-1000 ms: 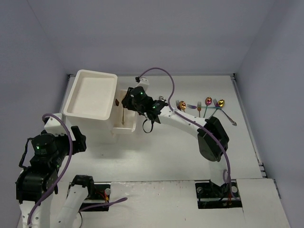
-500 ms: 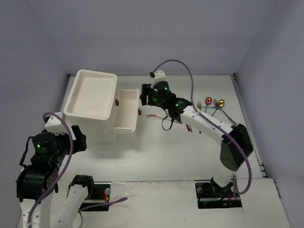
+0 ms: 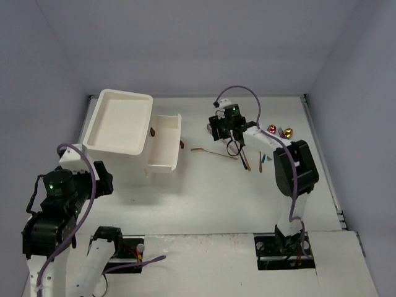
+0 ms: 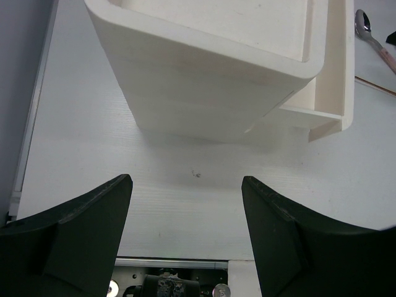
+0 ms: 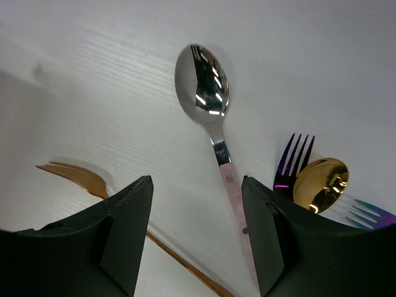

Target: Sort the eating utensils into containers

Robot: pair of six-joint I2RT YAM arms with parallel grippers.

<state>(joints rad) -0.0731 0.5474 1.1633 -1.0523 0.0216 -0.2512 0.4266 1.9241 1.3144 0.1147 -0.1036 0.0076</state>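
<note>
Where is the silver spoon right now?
In the right wrist view the silver spoon lies on the table under the open jaws of the right gripper, between a gold fork and a purple fork.

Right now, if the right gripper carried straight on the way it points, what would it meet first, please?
Most likely the silver spoon, its handle lying on the table between the open jaws of the right gripper; depth is unclear.
</note>
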